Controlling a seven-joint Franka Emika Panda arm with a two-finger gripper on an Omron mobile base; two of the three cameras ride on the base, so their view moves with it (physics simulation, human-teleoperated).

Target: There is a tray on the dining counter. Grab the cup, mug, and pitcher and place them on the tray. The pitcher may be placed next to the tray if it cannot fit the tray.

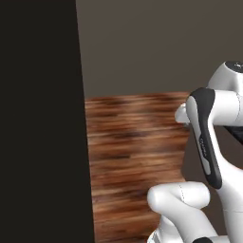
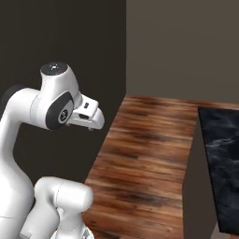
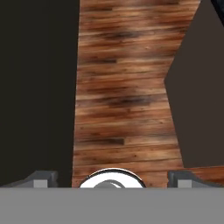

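Floor [image 2: 149, 154] — reddish-brown wood planks (dark streaks); dining counter [image 2: 226, 154] — black marble, white veins.

Rendered home kitchen: wood plank floor [image 2: 149, 158], black marble counter [image 2: 226, 158], dark cabinet wall [image 1: 40, 118].

The white arm [image 1: 209, 142] rises beside a dark wall [image 1: 40, 118] over wooden floor [image 1: 133, 142].

wooden floor [image 1: 128, 156], dark cabinet [image 1: 40, 118], grey wall [image 2: 182, 46]
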